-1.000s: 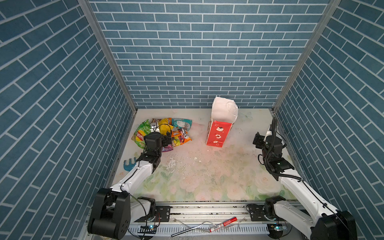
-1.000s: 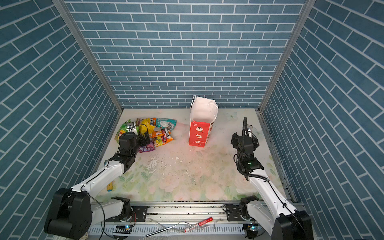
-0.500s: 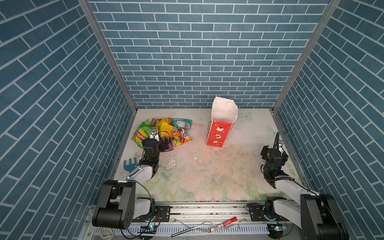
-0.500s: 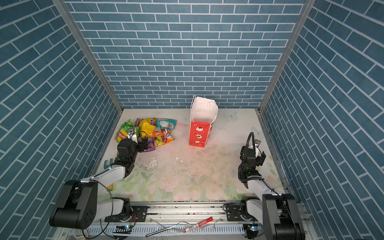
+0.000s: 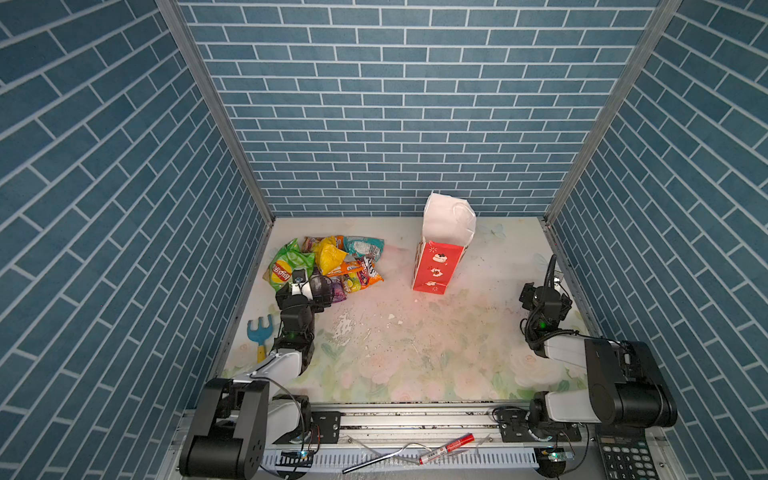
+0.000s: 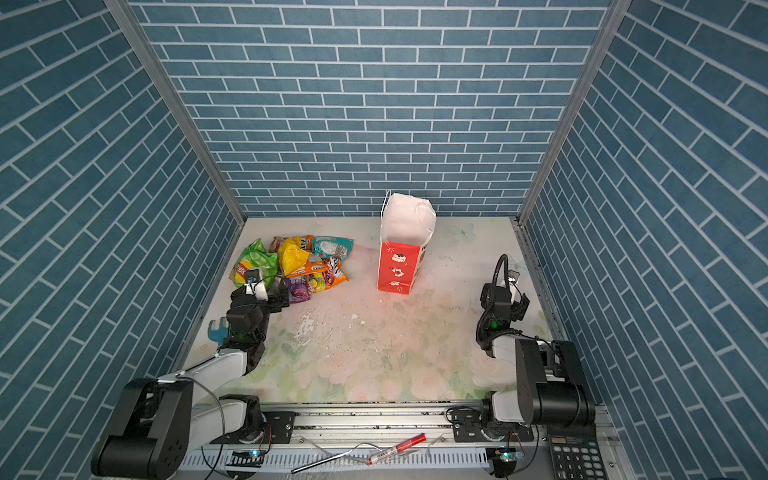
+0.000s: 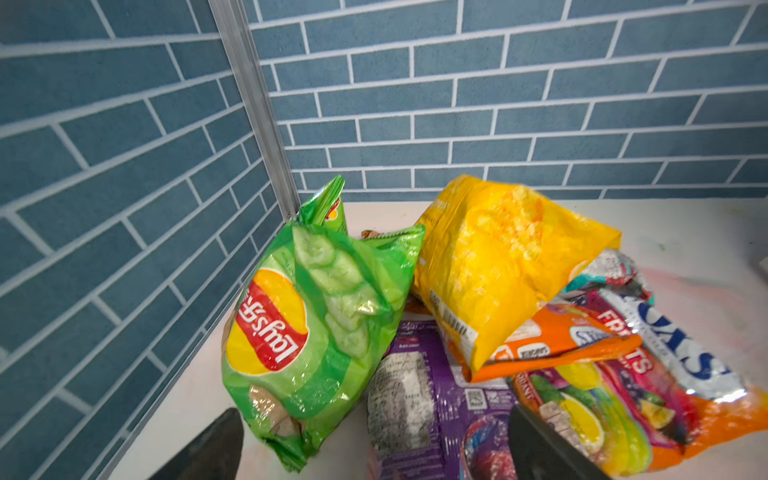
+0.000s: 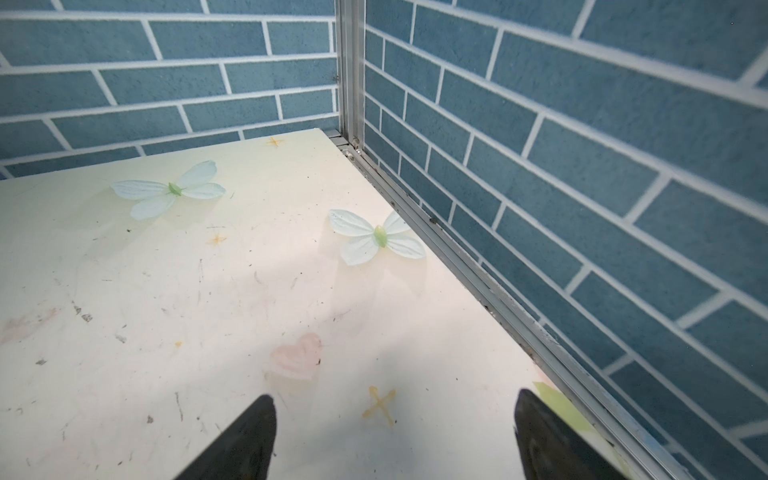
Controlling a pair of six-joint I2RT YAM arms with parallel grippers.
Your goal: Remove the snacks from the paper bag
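Left gripper (image 7: 370,409) stands open and empty beside the snacks (image 5: 328,266), well apart from the upright paper bag (image 5: 438,266); right gripper (image 8: 395,395) open, empty, above the table (image 8: 208,291)

the left arm (image 5: 283,359) and right arm (image 5: 565,349) match: bulky black shoulder housings, white middle links, black wrist blocks each with a small green light (image 5: 541,323), and looping black cables (image 5: 551,270). the left end effector (image 7: 372,415) and right end effector (image 8: 395,397) have dark tapered fingers (image 8: 249,436).

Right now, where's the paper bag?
In both top views the paper bag stands upright near the far edge of the table, just right of the snacks, apart from them.
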